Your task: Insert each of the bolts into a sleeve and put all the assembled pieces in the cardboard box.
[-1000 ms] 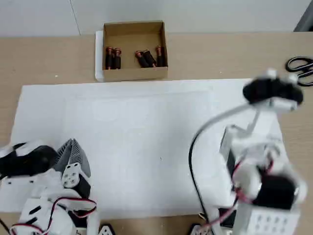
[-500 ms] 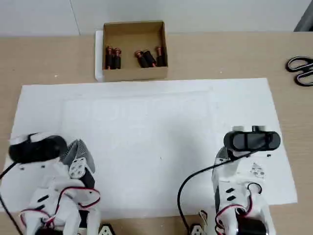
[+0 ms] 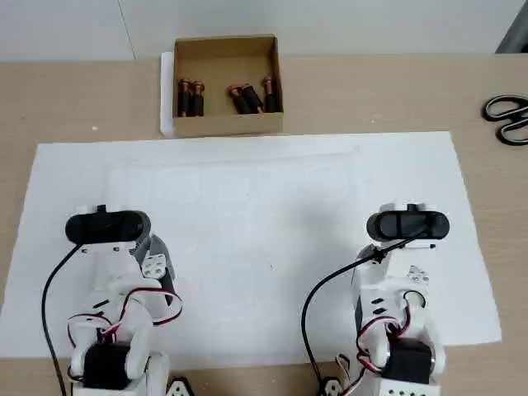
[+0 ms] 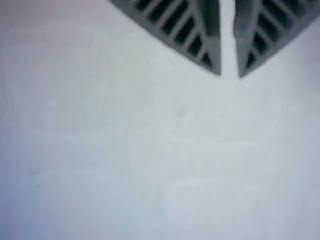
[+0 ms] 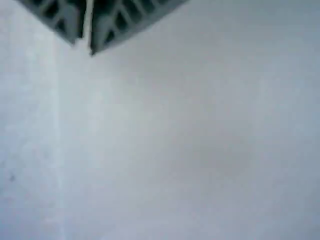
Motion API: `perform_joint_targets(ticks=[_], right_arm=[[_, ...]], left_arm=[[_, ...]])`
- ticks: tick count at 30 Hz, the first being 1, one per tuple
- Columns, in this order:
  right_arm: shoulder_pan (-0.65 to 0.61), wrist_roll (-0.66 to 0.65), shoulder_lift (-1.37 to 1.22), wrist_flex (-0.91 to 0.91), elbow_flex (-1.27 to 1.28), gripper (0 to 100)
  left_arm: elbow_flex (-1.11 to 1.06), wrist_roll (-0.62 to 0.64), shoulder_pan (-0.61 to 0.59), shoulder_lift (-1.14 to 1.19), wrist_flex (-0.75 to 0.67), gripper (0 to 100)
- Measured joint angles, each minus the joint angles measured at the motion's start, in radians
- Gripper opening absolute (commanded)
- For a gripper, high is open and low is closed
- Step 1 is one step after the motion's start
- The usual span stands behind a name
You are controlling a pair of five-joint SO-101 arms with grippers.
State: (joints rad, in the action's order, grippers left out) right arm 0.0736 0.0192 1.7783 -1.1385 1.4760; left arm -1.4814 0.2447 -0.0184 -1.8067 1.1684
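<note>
You have five dark cylindrical pieces (image 3: 241, 99) with copper ends lying inside the one square cardboard box (image 3: 224, 43). Your left pincer (image 4: 228, 74) and right pincer (image 5: 84, 47), both ribbed grey, are pressed together empty, well apart from that box.

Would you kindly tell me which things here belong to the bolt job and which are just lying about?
Job: cardboard box; assembled pieces lying inside it.
Lying about: scissors at the table's right edge; white sheet under the arms.
</note>
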Motion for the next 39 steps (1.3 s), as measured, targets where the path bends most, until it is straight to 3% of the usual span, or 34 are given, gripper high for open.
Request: perform_joint_targets(ticks=[12,31,39], right_arm=[[0.002,0.0,0.023,0.029,0.153,0.4],[0.002,0.0,0.023,0.029,0.161,0.4],[0.002,0.0,0.023,0.029,0.161,0.4]], left_arm=[[-0.129,0.0,0.0,0.0,-0.008,1],[-0.137,0.0,-0.034,0.0,-0.026,1],[-0.15,0.195,-0.201,0.0,-0.026,1]])
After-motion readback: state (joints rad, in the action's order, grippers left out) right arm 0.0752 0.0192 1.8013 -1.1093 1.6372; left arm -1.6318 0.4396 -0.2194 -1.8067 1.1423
